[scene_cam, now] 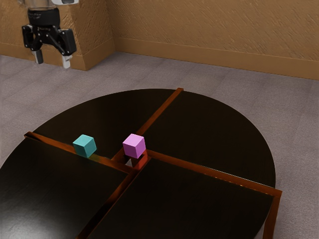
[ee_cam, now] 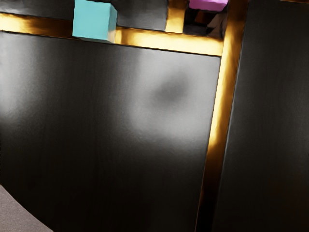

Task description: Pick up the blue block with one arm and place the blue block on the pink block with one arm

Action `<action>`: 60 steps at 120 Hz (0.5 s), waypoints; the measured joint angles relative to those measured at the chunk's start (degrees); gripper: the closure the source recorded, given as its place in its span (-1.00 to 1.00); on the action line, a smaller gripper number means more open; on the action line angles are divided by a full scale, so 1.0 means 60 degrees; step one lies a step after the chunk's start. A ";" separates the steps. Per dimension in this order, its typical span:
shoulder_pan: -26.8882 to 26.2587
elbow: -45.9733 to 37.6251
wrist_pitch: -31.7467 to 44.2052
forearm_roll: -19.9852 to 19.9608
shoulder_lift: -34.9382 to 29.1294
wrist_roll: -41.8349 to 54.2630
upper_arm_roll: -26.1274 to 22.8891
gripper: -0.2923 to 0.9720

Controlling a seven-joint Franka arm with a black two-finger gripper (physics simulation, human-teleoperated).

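A teal-blue block (scene_cam: 84,145) sits on the round black table (scene_cam: 209,129), against the wooden divider strip (scene_cam: 60,143). Just to its right in the exterior view stands the pink block (scene_cam: 134,145), at the spot where the dividers cross. My gripper (scene_cam: 50,60) hangs high above the table at the exterior view's upper left, far from both blocks, open with nothing between its fingers. In the wrist view the blue block (ee_cam: 94,20) and a sliver of the pink block (ee_cam: 208,4) lie beyond a dark table quadrant.
Raised wooden strips (scene_cam: 162,110) split the table into four quadrants, and a small square recess (scene_cam: 130,162) sits at the crossing below the pink block. Grey carpet (scene_cam: 279,99) surrounds the table, with a wooden wall (scene_cam: 209,30) behind.
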 joint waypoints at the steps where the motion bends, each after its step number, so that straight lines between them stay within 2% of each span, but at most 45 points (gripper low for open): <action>1: 0.0058 -0.0003 0.0087 0.0004 0.0003 -0.0012 -0.0039 -0.54; 18: 0.0973 -0.0071 0.1127 0.0028 0.0040 -0.0211 -0.0643 -0.54; 32: 0.1431 -0.0087 0.1552 -0.0100 0.0083 -0.0433 -0.0830 -0.54; 51: 0.2695 -0.0109 0.1958 0.0251 0.0301 -0.0714 -0.1852 -0.54; 60: 0.2788 -0.0162 0.2177 0.0437 0.0483 -0.0841 -0.2114 -0.54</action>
